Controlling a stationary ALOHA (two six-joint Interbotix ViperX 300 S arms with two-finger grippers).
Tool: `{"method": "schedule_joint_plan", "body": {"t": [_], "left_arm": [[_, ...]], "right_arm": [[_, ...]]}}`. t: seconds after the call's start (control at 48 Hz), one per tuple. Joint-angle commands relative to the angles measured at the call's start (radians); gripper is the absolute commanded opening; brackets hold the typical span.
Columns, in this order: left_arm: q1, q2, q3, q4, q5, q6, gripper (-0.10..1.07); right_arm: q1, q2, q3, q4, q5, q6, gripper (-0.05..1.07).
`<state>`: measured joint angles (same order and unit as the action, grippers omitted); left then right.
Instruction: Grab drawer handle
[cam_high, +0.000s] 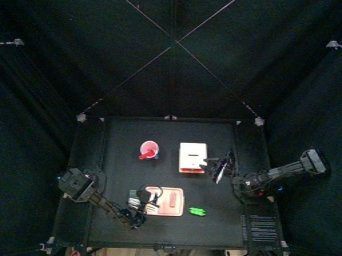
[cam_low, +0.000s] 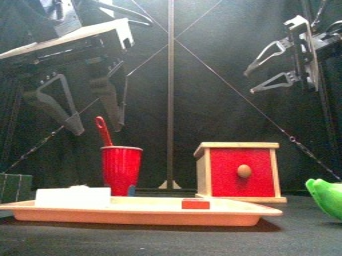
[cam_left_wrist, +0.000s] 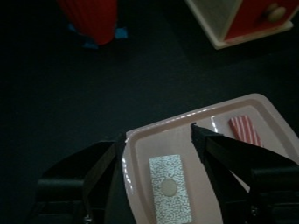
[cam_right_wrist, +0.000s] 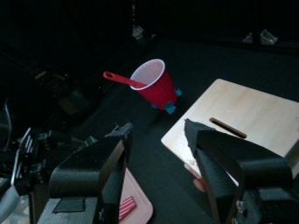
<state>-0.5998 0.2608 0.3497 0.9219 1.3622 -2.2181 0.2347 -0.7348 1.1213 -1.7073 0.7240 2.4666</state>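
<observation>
- The table (cam_high: 120, 135) is black, and everything stands on its middle and front part.
- My right arm (cam_high: 281, 175) comes in from the right side, raised above the table beside the box.
- My left arm (cam_high: 94, 193) comes in from the left side, just beside the pink tray.
- The pink tray (cam_low: 134, 211) lies flat near the front edge, with a white block (cam_low: 74, 197) on its left part and a small red piece (cam_low: 195, 204) further right.
- The box (cam_low: 238, 172) stands behind the tray's right end; it is pale wood with a red front.
- The red cup (cam_low: 122, 168) stands left of the box, apart from it, with a red stick (cam_low: 103, 131) leaning out of it.
- My right gripper (cam_right_wrist: 158, 162) hangs above the table with its jaws spread, holding nothing; the box top lies just past one jaw.
- My left gripper (cam_left_wrist: 158, 162) hovers over the tray with its jaws spread, empty too.
- A green object (cam_low: 325, 197) lies at the front right, right of the tray.
- The drawer handle (cam_low: 243, 171) is a small round wooden knob in the middle of the box's red front; neither gripper touches it.
</observation>
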Motion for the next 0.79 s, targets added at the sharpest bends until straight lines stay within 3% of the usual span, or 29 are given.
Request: {"method": "schedule_joint_plan", "body": {"t": [0.0, 0.188, 0.375, 0.583, 0.771], "left_arm": [[0.026, -0.066, 0.008, 0.041, -0.057, 0.04, 0.94], [0.074, -0.129, 0.043, 0.103, -0.196, 0.166, 0.94], [0.103, -0.229, 0.106, 0.106, -0.288, 0.279, 0.94], [0.143, -0.341, 0.179, 0.149, -0.347, 0.291, 0.94], [0.265, -0.434, 0.268, 0.296, -0.541, 0.291, 0.94]], "right_arm": [[0.002, 0.002, -0.006, 0.009, 0.018, 0.003, 0.85], [0.002, 0.0, 0.0, 0.04, 0.037, -0.002, 0.85], [0.012, 0.002, -0.002, 0.058, 0.04, -0.002, 0.85], [0.012, 0.002, 0.002, 0.077, 0.041, -0.005, 0.85], [0.014, 0.002, -0.023, 0.1, 0.032, -0.003, 0.85]]}}
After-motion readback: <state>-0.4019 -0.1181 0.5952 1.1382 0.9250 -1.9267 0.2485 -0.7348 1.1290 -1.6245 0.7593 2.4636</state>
